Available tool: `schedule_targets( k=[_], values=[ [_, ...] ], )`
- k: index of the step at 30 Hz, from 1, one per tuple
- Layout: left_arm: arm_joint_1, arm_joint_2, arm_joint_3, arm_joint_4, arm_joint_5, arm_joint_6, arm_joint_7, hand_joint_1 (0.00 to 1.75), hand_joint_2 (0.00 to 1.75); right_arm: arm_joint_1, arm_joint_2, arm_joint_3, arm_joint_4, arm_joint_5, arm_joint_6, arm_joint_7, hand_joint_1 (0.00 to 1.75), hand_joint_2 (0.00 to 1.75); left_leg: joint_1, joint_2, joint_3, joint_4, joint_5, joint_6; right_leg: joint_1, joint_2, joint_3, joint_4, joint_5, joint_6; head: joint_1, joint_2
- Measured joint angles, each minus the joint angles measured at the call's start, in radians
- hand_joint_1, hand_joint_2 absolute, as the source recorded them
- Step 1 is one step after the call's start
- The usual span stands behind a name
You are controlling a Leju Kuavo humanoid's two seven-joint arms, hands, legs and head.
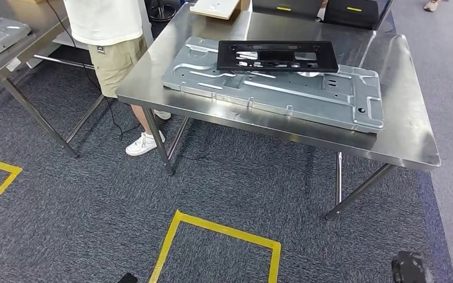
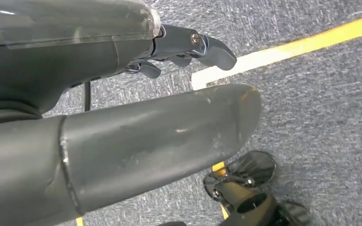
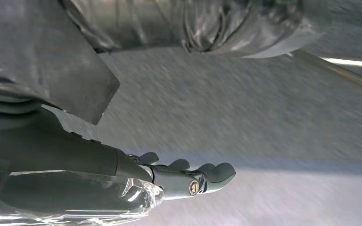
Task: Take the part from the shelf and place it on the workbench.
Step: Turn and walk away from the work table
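Left robot hand hangs, seemingly empty, above taped carpet.

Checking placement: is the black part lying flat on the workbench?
Nearly flat: the black part lies on the grey metal panel, not directly on the workbench.

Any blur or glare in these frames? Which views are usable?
Head view: sharp, soft glare across the steel workbench; black frame and grey stamped panel read clearly. Left wrist view: sharp on the left hand. Right wrist view: carpet smeared by motion blur, right hand crisp.
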Motion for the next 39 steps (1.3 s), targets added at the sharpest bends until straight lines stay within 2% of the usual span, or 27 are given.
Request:
schedule_targets(
  k=[1,2,3,5,7,9,10,11,12,14,16,18,20,21,22,24,25,26,27,28,30,31,32,34,36,37,39],
  values=[
    [-0.002,-0.002,0.000,0.000,0.000,0.001,-0.001,0.00,0.00,-0.006,0.008,-0.015,0.023,0.002,-0.002,-0.010,0.00,0.00,-0.001,0.001,-0.004,0.004,0.000,-0.005,0.003,0.001,0.025,-0.044,0.007,-0.007,0.000,0.000],
    [-0.003,-0.005,0.000,0.000,0.000,0.003,-0.003,0.00,0.00,-0.012,0.016,-0.031,0.046,0.002,-0.006,-0.021,0.00,0.00,-0.002,0.003,-0.006,0.007,0.001,-0.011,0.007,0.001,0.034,-0.063,0.006,-0.015,0.000,0.000],
    [-0.004,-0.007,0.000,0.000,0.000,0.005,-0.004,0.00,0.00,-0.018,0.025,-0.048,0.073,0.002,-0.014,-0.035,0.00,0.00,-0.002,0.004,-0.008,0.007,0.003,-0.017,0.011,0.002,0.033,-0.064,0.008,-0.022,0.000,0.000],
    [-0.004,-0.013,0.000,-0.001,0.000,0.011,-0.005,0.00,0.00,-0.026,0.045,-0.084,0.139,0.003,-0.036,-0.063,0.00,0.00,0.001,0.002,-0.011,0.012,-0.001,-0.029,0.010,0.000,0.032,-0.070,0.015,-0.037,0.000,0.000],
    [-0.001,-0.020,0.000,-0.002,0.000,0.017,-0.004,0.00,0.00,-0.037,0.064,-0.109,0.210,0.002,-0.069,-0.089,0.00,0.00,0.004,-0.001,-0.036,0.072,-0.046,-0.040,0.006,-0.002,0.030,-0.078,0.024,-0.053,0.000,0.000],
    [0.003,-0.029,0.001,-0.004,-0.002,0.022,-0.001,0.00,0.00,-0.047,0.077,-0.124,0.275,-0.006,-0.097,-0.102,0.00,0.00,0.006,-0.003,-0.088,0.197,-0.117,-0.048,0.008,-0.003,0.022,-0.078,0.029,-0.061,0.000,0.000],
    [0.007,-0.033,0.002,-0.006,-0.004,0.024,0.001,0.00,0.00,-0.051,0.082,-0.132,0.310,-0.012,-0.103,-0.103,0.00,0.00,0.007,-0.003,-0.109,0.251,-0.138,-0.050,0.009,-0.003,0.019,-0.077,0.030,-0.062,0.000,0.000],
    [0.011,-0.036,0.002,-0.008,-0.006,0.026,0.002,0.00,0.00,-0.054,0.086,-0.140,0.345,-0.017,-0.104,-0.103,0.00,0.00,0.007,-0.003,-0.115,0.275,-0.140,-0.051,0.010,-0.003,0.017,-0.075,0.031,-0.063,0.000,0.000],
    [0.015,-0.038,0.002,-0.009,-0.008,0.027,0.003,0.00,0.00,-0.055,0.088,-0.147,0.377,-0.021,-0.104,-0.103,0.00,0.00,0.007,-0.003,-0.103,0.260,-0.123,-0.051,0.010,-0.003,0.015,-0.072,0.032,-0.063,-0.001,0.000],
    [0.017,-0.039,0.002,-0.013,-0.009,0.029,0.004,0.00,0.00,-0.057,0.092,-0.154,0.431,-0.028,-0.104,-0.107,0.00,0.00,0.007,-0.003,-0.033,0.135,-0.063,-0.043,0.011,-0.003,0.013,-0.067,0.032,-0.062,-0.001,0.000],
    [0.016,-0.040,0.004,-0.018,-0.009,0.029,0.003,0.00,0.00,-0.060,0.095,-0.156,0.468,-0.036,-0.104,-0.113,0.00,0.00,0.003,-0.003,0.021,0.025,-0.032,-0.034,0.015,-0.003,0.009,-0.060,0.033,-0.056,0.000,0.000],
    [0.020,-0.041,0.007,-0.023,-0.009,0.030,0.001,0.00,0.00,-0.062,0.097,-0.156,0.499,-0.032,-0.110,-0.116,0.00,0.00,-0.001,-0.005,0.027,0.001,-0.031,-0.027,0.016,-0.005,0.006,-0.060,0.037,-0.045,0.000,0.000],
    [0.026,-0.045,0.009,-0.026,-0.009,0.030,-0.001,0.00,0.00,-0.062,0.096,-0.150,0.526,-0.011,-0.126,-0.115,0.00,0.00,0.004,-0.010,0.028,-0.008,-0.019,-0.016,0.016,-0.007,0.003,-0.056,0.032,-0.034,0.000,0.000],
    [0.029,-0.047,0.010,-0.027,-0.009,0.030,-0.002,0.00,0.00,-0.061,0.096,-0.146,0.537,-0.001,-0.134,-0.114,0.00,0.00,0.007,-0.013,0.027,-0.014,-0.011,-0.009,0.015,-0.006,-0.005,-0.035,0.014,-0.029,0.000,0.000],
    [0.030,-0.049,0.012,-0.029,-0.009,0.030,-0.003,0.00,0.00,-0.060,0.095,-0.143,0.546,0.006,-0.139,-0.114,0.00,0.00,0.010,-0.016,0.026,-0.018,-0.005,-0.004,0.014,-0.005,-0.022,0.004,-0.016,-0.025,0.000,0.000],
    [0.034,-0.050,0.015,-0.032,-0.009,0.030,-0.004,0.00,0.00,-0.060,0.095,-0.138,0.563,0.012,-0.144,-0.112,0.00,0.00,0.010,-0.023,0.017,-0.017,0.002,0.002,0.010,-0.002,-0.072,0.126,-0.088,-0.018,0.000,0.000],
    [0.037,-0.051,0.017,-0.033,-0.010,0.029,-0.004,0.00,0.00,-0.059,0.094,-0.136,0.571,0.013,-0.146,-0.109,0.00,0.00,0.010,-0.028,0.013,-0.015,0.003,0.002,0.007,-0.001,-0.091,0.177,-0.107,-0.015,0.000,0.000],
    [0.041,-0.052,0.019,-0.034,-0.010,0.029,-0.004,0.00,0.00,-0.059,0.094,-0.135,0.578,0.013,-0.147,-0.106,0.00,0.00,0.010,-0.034,0.010,-0.012,0.004,0.001,0.005,-0.001,-0.097,0.198,-0.108,-0.012,0.000,0.000],
    [0.045,-0.053,0.021,-0.034,-0.010,0.029,-0.005,0.00,0.00,-0.059,0.093,-0.132,0.585,0.012,-0.149,-0.101,0.00,0.00,0.011,-0.042,0.007,-0.009,0.004,0.000,0.002,0.000,-0.084,0.183,-0.090,-0.010,0.000,0.000],
    [0.047,-0.054,0.024,-0.035,-0.011,0.028,-0.005,0.00,0.00,-0.058,0.092,-0.129,0.591,0.012,-0.151,-0.098,0.00,0.00,0.011,-0.051,0.006,-0.005,0.003,-0.002,-0.002,0.007,-0.053,0.129,-0.057,-0.008,0.000,0.000],
    [0.049,-0.058,0.031,-0.039,-0.013,0.027,-0.006,0.00,0.00,-0.055,0.091,-0.120,0.602,0.011,-0.155,-0.094,0.00,0.00,0.011,-0.070,0.000,0.007,0.000,-0.011,-0.010,0.047,0.014,0.003,-0.011,-0.010,0.000,0.000],
    [0.049,-0.059,0.034,-0.042,-0.014,0.026,-0.007,0.00,0.00,-0.054,0.091,-0.116,0.608,0.010,-0.157,-0.093,0.00,0.44,0.011,-0.078,-0.005,0.011,0.000,-0.018,-0.011,0.064,0.033,-0.036,-0.003,-0.012,0.000,0.000],
    [0.049,-0.060,0.036,-0.045,-0.016,0.025,-0.008,0.00,0.00,-0.053,0.091,-0.114,0.612,0.010,-0.159,-0.092,0.00,0.87,0.011,-0.087,-0.010,0.014,0.001,-0.026,-0.010,0.073,0.038,-0.050,-0.006,-0.015,0.000,0.000],
    [0.054,-0.061,0.041,-0.049,-0.018,0.025,-0.009,0.00,0.00,-0.053,0.091,-0.107,0.620,0.010,-0.160,-0.089,0.00,1.75,0.014,-0.104,-0.019,0.013,0.005,-0.041,-0.007,0.055,0.038,-0.056,-0.002,-0.026,0.000,0.000],
    [0.061,-0.062,0.046,-0.051,-0.019,0.025,-0.010,0.00,0.00,-0.053,0.092,-0.099,0.624,0.010,-0.161,-0.088,0.00,1.75,0.014,-0.085,-0.036,0.043,-0.016,-0.050,-0.009,0.032,0.039,-0.065,0.005,-0.042,-0.001,0.000],
    [0.062,-0.062,0.050,-0.053,-0.020,0.024,-0.011,0.00,0.00,-0.052,0.092,-0.096,0.626,0.010,-0.161,-0.087,0.00,1.75,0.014,-0.065,-0.058,0.089,-0.044,-0.053,-0.010,0.019,0.039,-0.069,0.008,-0.048,-0.001,0.000],
    [0.063,-0.064,0.056,-0.055,-0.020,0.024,-0.013,0.00,0.00,-0.051,0.092,-0.093,0.629,0.010,-0.161,-0.086,0.00,1.75,0.014,-0.030,-0.119,0.221,-0.110,-0.059,-0.005,-0.009,0.036,-0.070,0.008,-0.055,-0.002,0.000]
  ],
)
